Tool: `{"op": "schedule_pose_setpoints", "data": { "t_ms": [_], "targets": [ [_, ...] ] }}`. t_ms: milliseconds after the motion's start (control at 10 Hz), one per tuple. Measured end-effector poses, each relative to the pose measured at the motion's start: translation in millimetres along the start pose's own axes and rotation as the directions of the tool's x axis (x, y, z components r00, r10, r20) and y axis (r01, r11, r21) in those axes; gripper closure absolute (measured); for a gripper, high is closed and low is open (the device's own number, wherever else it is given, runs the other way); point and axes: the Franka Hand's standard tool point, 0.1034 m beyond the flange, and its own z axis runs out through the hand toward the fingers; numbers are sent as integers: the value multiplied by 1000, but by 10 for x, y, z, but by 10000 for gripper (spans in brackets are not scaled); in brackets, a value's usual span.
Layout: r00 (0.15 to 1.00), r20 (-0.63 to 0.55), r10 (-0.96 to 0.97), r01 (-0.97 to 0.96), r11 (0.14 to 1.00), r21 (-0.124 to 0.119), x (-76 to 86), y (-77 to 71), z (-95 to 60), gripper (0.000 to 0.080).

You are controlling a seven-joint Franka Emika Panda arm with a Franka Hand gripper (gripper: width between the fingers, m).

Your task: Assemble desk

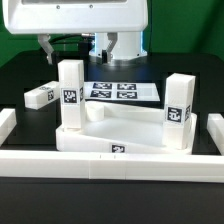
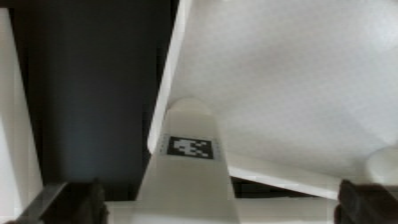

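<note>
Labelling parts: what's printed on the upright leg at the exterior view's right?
A black-and-white square tag on the white leg; clearest in the exterior view.

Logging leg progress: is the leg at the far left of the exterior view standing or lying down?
Lying down: that leg rests with its long side on the black table, not standing on end.

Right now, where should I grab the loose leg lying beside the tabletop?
Probably mid-length, across its two long sides, coming down from above: the loose leg lies flat on the table, clear of the tabletop, its upper face exposed.
</note>
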Motion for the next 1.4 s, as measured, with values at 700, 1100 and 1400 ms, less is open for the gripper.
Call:
{"op": "schedule_pose_setpoints", "data": {
  "t_ms": [700,1100,1400],
  "targets": [
    [999,2,-37,37,998,-44,177,129,46,150],
    [999,-2,-50,50,998,-39,154,130,102,177],
    [999,-2,-51,51,998,-39,154,125,102,355]
  ]
}}
